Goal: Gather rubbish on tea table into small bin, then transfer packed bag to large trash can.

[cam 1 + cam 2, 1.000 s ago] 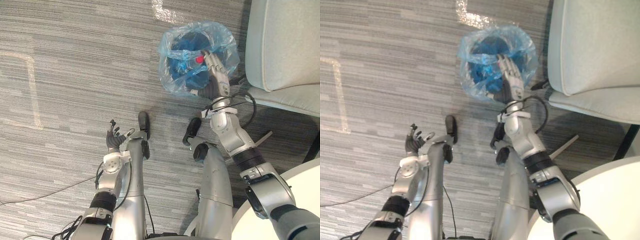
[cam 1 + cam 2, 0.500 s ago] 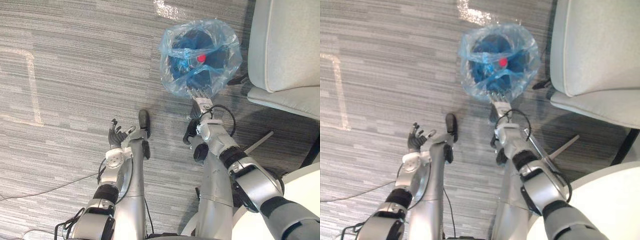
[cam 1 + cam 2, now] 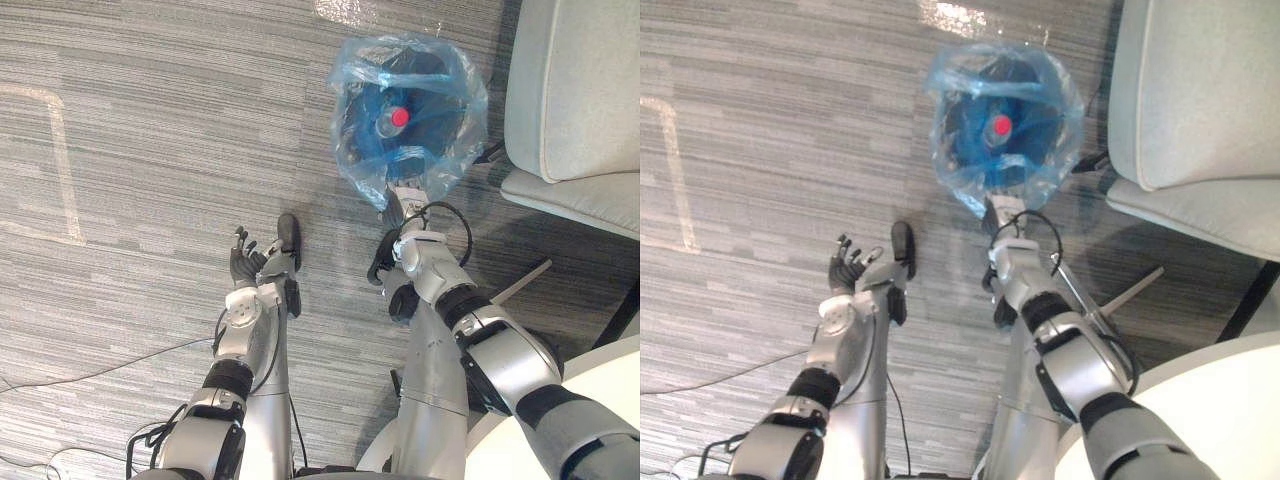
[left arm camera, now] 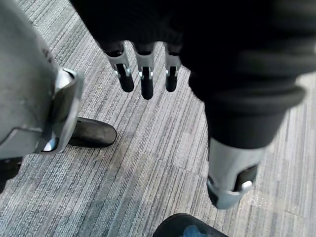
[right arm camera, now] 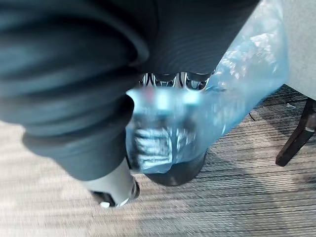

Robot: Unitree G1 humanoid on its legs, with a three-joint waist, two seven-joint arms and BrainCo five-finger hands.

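The small bin (image 3: 350, 125), lined with one blue bag (image 3: 455, 150), stands on carpet (image 3: 150, 150) just beside one pale chair (image 3: 575, 90) — open floor spreads to its left. One red-capped bottle (image 3: 397, 118) lies inside. The right hand (image 3: 405, 200) meets the bag's near edge (its grip cannot be told through the plastic). The left hand (image 3: 243, 262) hangs with slack, spread fingers.

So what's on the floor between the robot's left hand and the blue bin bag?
Just grey carpet and the robot's own left foot lie between the left hand and the blue bin bag, as the left eye view shows.
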